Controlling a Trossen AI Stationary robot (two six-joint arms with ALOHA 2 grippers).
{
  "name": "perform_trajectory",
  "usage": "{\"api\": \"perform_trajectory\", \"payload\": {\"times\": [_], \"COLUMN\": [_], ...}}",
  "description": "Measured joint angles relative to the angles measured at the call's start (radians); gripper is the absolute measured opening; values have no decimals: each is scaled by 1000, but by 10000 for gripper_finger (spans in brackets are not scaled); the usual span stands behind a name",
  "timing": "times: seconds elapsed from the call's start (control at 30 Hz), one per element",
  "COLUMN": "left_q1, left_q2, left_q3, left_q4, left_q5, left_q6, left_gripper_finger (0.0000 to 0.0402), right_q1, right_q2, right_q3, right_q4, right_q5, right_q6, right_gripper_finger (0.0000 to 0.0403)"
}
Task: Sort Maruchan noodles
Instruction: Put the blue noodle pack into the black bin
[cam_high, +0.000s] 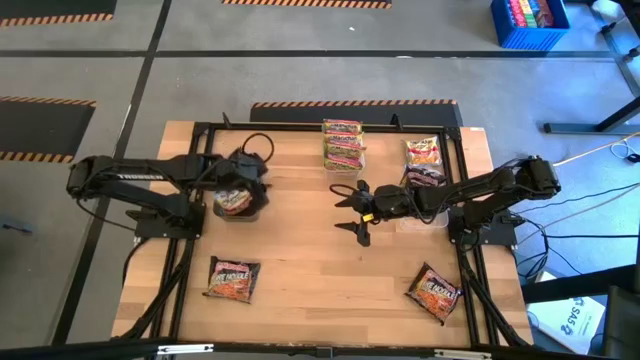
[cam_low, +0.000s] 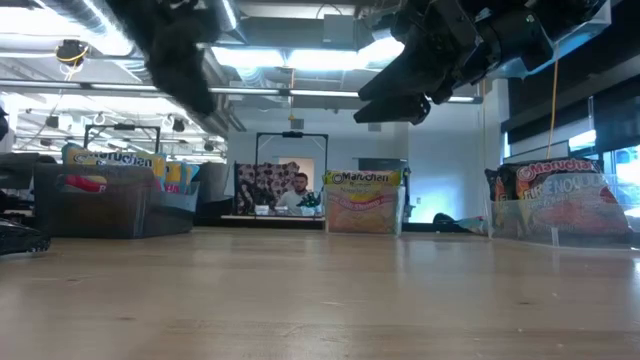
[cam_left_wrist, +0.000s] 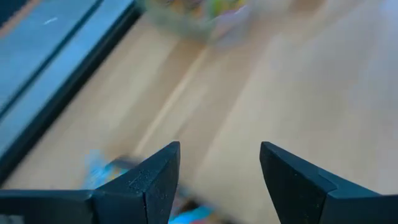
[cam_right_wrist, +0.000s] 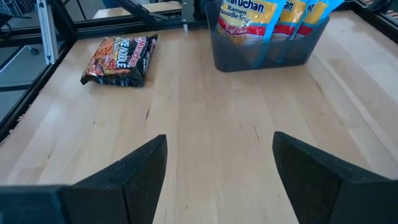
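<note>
The right gripper (cam_high: 352, 208) hung above the middle of the bench (cam_high: 300, 250), its fingers (cam_right_wrist: 134, 171) spread and holding nothing, as its wrist view showed bare wood between them. The left gripper (cam_high: 238, 190) was over a dark grey tub (cam_high: 236, 201) at the left side of the bench; its fingers (cam_left_wrist: 155, 171) were spread too and gripped nothing. Two dark Maruchan noodles packets lay loose and flat: one near the front left (cam_high: 233, 279), one near the front right (cam_high: 433, 292), the latter turned at a slant. Each looked closest to the arm on its own side. From the right wrist, the left packet (cam_right_wrist: 118, 60) lay ahead and off to one side of the fingers, long axis running away from them, so a turn of the wrist would probably be needed. The rest stood sorted upright in clear tubs: yellow-green ones at the far middle (cam_high: 343, 143), orange and dark ones at the far right (cam_high: 424, 160). The packets were glossy, crinkled plastic, flat and squarish; the bench was smooth pale wood.
</note>
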Motion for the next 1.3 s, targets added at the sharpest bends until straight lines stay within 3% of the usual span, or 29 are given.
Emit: {"api": "perform_trajectory", "payload": {"times": [0.13, 0.27, 0.53, 0.67, 0.8, 1.07, 1.2, 1.3], "left_q1": [-37, -68, -94, -109, -123, -150, -151, -151], "left_q2": [0, 0, 0, 0, 0, 0, 0, 0], "left_q3": [-35, -51, -54, -54, -54, -54, -54, -54], "left_q4": [163, 230, 243, 243, 242, 242, 243, 243], "left_q5": [100, 128, 118, 87, 78, 77, 72, 70], "left_q6": [2, 2, 1, 2, 1, 0, -1, -3], "left_gripper_finger": [216, 216, 216, 216, 216, 216, 216, 216], "right_q1": [0, 0, -105, -229, -409, -795, -924, -983], "right_q2": [0, -42, -212, -233, -233, -212, -160, -108], "right_q3": [0, 17, 167, 224, 231, 182, 172, 171], "right_q4": [-2, -77, -539, -721, -809, -868, -873, -903], "right_q5": [4, 13, 288, 348, 329, 153, 62, 60], "right_q6": [-1, -21, -32, -29, -27, -26, -20, -10], "right_gripper_finger": [273, 273, 273, 273, 273, 273, 273, 269]}}
